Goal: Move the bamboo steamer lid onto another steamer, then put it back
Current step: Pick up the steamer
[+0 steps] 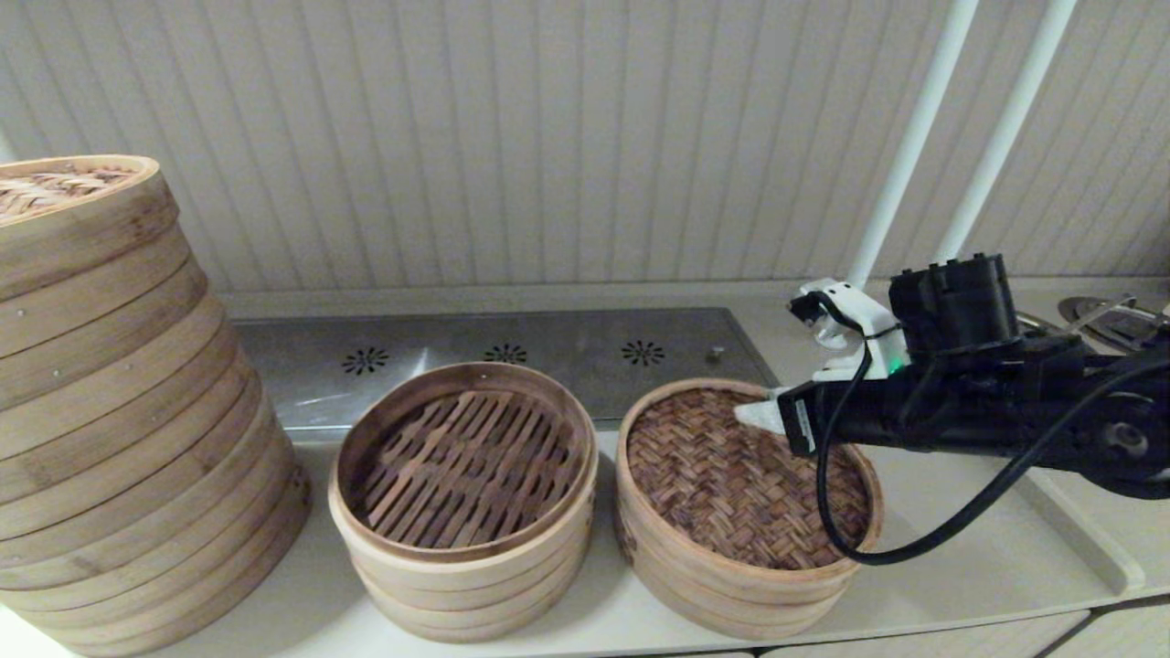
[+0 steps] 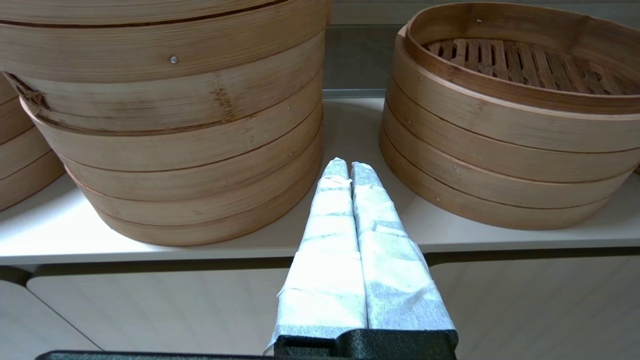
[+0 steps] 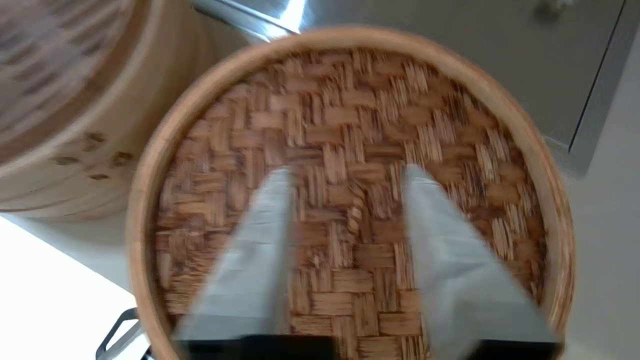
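Observation:
The bamboo steamer lid (image 1: 731,466), with its reddish-brown woven top and pale hoop, lies flat on a low steamer basket (image 1: 722,594) at the right of the counter. That basket's floor is hidden under it. My right gripper (image 1: 759,413) hovers open just over the lid's middle. In the right wrist view its gripper (image 3: 345,172) has white-wrapped fingers (image 3: 260,240) spread either side of a small raised loop at the middle of the lid (image 3: 345,115), holding nothing. My left gripper (image 2: 348,165) is shut and empty, low before the counter's front edge.
A several-tier steamer stack (image 1: 462,457) with an open slatted top stands directly left of the lid. A very tall, wide stack (image 1: 110,411) fills the far left. Behind lies a steel panel (image 1: 548,352); two white poles (image 1: 914,137) rise at the back right.

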{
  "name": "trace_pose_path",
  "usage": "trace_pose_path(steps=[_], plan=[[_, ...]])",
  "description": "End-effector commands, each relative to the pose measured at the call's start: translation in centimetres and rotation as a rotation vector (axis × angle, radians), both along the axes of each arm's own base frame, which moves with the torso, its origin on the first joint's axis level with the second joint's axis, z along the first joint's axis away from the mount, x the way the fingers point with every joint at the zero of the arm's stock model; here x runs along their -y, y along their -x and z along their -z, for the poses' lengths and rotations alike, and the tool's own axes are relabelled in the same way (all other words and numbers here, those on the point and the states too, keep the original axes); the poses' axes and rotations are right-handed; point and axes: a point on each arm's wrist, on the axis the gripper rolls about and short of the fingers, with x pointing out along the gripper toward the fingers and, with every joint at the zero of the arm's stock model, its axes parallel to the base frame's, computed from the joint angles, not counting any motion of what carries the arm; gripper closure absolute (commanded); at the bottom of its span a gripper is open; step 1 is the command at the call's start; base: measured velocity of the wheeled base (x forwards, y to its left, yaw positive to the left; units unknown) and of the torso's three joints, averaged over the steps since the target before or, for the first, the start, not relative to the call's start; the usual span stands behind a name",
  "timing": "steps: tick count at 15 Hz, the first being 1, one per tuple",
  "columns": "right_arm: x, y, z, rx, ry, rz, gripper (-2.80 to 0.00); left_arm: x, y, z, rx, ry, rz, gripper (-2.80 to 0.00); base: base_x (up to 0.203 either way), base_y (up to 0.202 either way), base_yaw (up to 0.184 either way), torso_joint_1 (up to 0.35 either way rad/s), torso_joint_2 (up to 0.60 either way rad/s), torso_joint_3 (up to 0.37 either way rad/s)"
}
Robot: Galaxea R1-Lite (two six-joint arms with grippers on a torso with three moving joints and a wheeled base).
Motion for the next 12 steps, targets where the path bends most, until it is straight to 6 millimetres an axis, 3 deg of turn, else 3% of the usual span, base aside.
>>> trace_pose_path(steps=[1, 12], plan=[[-0.1, -0.1, 0.3, -0.005, 0.006, 0.004, -2.8, 0.0, 0.0, 0.0, -0.001, 0.0, -0.001, 0.0, 0.0, 0.0, 0.0, 0.0, 0.0, 0.0], [-0.4, -1.8, 3.8, -0.111, 0.05, 0.015, -2.8, 0.0, 0.0, 0.0, -0.002, 0.0, -0.001, 0.0, 0.0, 0.0, 0.0, 0.0, 0.0, 0.0]])
